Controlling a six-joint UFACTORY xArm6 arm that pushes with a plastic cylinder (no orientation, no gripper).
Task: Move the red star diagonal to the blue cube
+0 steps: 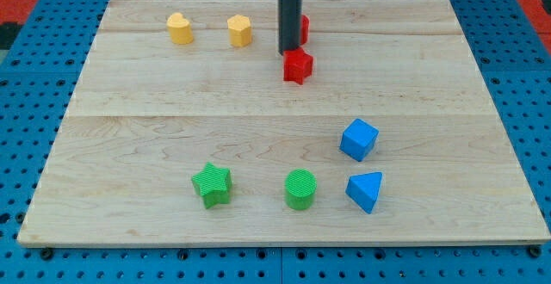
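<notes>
Jaws do not exist on this arm, so nothing is clenched or released; a plain dark rod does the work, and my tip (290, 54) rests on the board touching the top-left side of the red star (298, 65). That star lies near the board's top edge, a little right of its middle. Behind the rod, a second red block (304, 28) is mostly hidden (its shape cannot be made out).

The blue cube (359, 139) sits well apart from the star, toward the board's bottom-right corner, with a blue triangle (366, 191) just below it. A green cylinder (300, 188) and a green star (213, 184) lie along the bottom edge. Two yellow blocks (179, 27) (240, 30) stand near the top edge, left of the rod, clear of any likely path.

The main risk, as I judge it, is the contact point. A star has uneven sides, so an off-centre push may spin it or let it slip off my tip sideways. Pushing too long toward the bottom-right could drive the star into the cube and shift the very reference the task depends on. Stopping straight above or beside the cube would also miss the diagonal placement.
</notes>
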